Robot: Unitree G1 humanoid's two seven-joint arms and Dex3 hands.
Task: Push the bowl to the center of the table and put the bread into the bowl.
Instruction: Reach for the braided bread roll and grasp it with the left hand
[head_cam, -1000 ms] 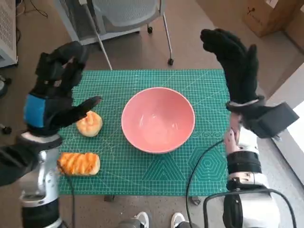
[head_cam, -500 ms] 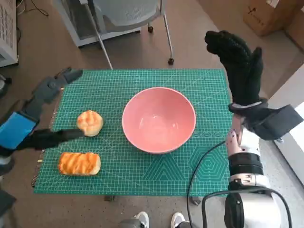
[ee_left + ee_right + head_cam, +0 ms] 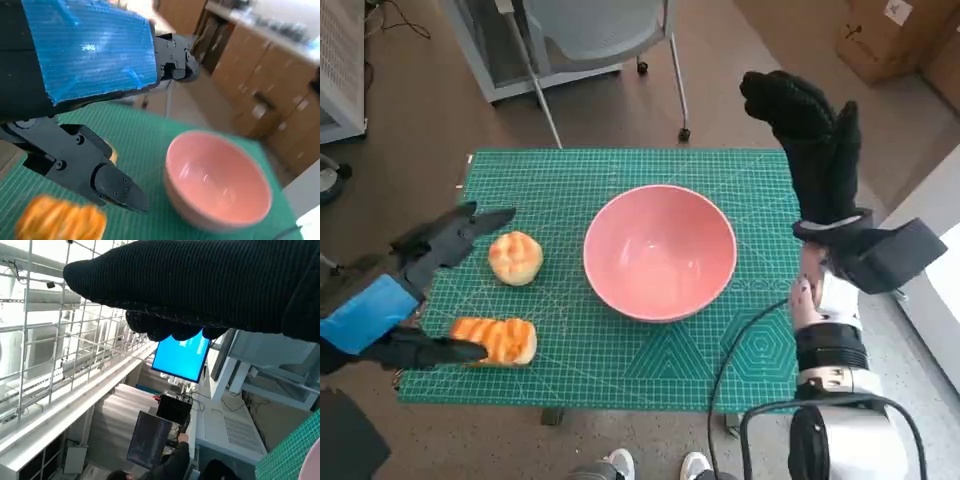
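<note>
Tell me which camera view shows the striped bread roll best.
The head view. There the striped bread roll lies sharp on the green mat, only its near end hidden by the left hand. The left wrist view catches it blurred and cropped at the picture's edge. The right wrist view does not show it.

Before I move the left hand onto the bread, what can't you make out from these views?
- Long bread, head view: the left hand covers its near end, so contact is unclear.
- Round bun, left wrist view: mostly hidden behind a finger.
- Right hand, right wrist view: only a dark band; its fingers hardly show.
- Pink bowl, right wrist view: cut off at the corner.
</note>
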